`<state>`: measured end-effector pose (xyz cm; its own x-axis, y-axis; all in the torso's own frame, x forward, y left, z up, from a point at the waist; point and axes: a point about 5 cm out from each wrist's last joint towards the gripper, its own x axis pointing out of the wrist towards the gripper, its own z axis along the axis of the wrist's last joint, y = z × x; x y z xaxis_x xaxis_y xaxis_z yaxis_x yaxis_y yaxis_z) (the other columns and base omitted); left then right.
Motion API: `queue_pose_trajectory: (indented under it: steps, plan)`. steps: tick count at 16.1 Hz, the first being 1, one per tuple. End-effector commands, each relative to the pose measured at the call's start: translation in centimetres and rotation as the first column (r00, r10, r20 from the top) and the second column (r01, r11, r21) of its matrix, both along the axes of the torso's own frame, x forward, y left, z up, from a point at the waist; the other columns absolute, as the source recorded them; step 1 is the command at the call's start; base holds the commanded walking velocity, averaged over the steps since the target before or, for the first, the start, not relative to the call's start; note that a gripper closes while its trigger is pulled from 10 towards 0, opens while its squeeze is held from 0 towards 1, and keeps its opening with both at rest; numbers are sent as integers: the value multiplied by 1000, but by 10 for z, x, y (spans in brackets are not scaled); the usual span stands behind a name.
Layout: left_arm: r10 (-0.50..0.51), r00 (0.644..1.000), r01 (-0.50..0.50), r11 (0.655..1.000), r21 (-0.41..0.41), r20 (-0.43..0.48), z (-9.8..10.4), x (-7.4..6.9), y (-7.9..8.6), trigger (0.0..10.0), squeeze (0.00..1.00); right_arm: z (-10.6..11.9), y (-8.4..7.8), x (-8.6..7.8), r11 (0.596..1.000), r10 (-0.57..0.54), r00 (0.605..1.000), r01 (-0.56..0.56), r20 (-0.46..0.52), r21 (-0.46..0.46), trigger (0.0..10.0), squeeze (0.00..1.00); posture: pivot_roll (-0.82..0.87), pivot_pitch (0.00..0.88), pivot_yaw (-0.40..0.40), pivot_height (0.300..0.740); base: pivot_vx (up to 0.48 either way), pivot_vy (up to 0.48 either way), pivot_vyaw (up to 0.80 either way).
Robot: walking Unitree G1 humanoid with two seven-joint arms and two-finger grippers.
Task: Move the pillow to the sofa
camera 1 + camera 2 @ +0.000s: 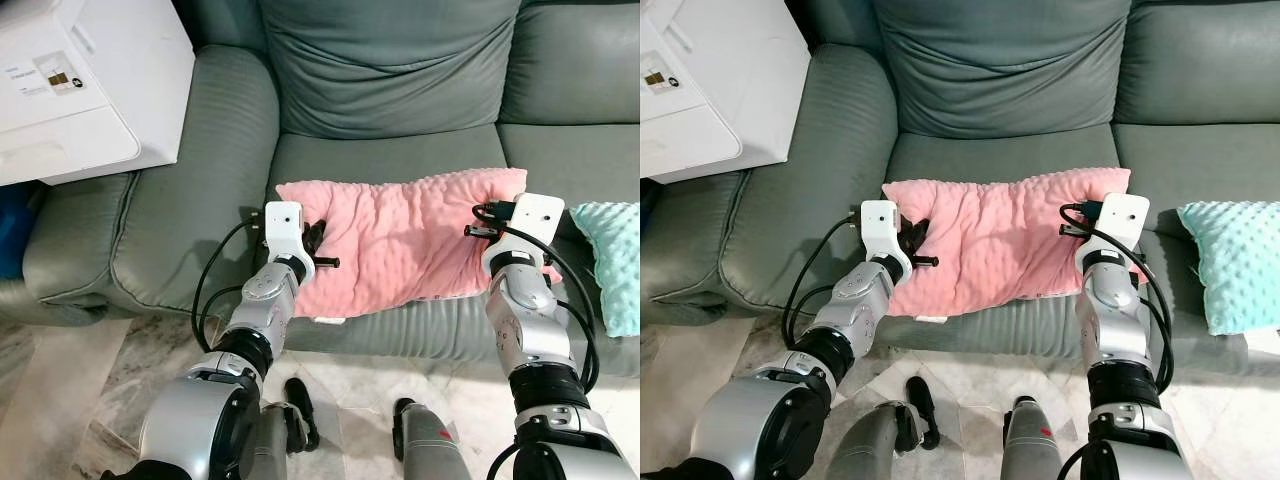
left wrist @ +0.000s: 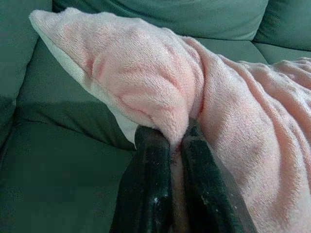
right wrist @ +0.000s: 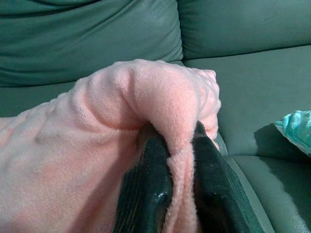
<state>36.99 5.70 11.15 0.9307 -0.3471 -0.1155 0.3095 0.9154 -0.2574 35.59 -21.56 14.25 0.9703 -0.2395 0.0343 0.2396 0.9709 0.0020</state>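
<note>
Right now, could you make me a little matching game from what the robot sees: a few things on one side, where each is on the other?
Things:
1. pink pillow
2. teal pillow
3. white printer
4. left gripper

Places:
A. beside the sofa's left armrest
B. pinching the pink pillow's left end
C. middle seat cushion, front edge
D. right seat cushion

Pairs: 1-C, 2-D, 3-A, 4-B

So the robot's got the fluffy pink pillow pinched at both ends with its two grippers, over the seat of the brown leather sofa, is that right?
Not quite: the sofa is grey-green, not brown, as the left eye view shows. The rest holds: the left gripper and the right gripper each pinch an end of the fluffy pink pillow, over the seat cushion.
</note>
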Motion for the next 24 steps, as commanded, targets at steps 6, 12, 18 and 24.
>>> queue_pose_trajectory:
  steps: [6,12,18,24]
  plan:
    - [-4,1000,4,1000,27,-13,-5,-2,2,10000,0,-2,4,3,1000,2,1000,-2,16,-2,10000,0,-212,390,172,740,0,0,0]
    - [-219,970,215,975,48,107,41,0,-63,10000,0,0,0,-8,996,-91,991,91,100,1,10000,0,-244,449,190,740,0,0,0]
    - [-197,975,190,979,67,103,38,0,-61,10000,1000,-5,-6,-10,994,-108,990,106,96,23,10000,1000,-237,456,190,740,0,0,0]
    - [-138,985,124,983,136,101,30,2,-49,10000,1000,-22,-13,-14,993,-106,993,103,45,55,10000,1000,-227,461,186,740,0,0,0]
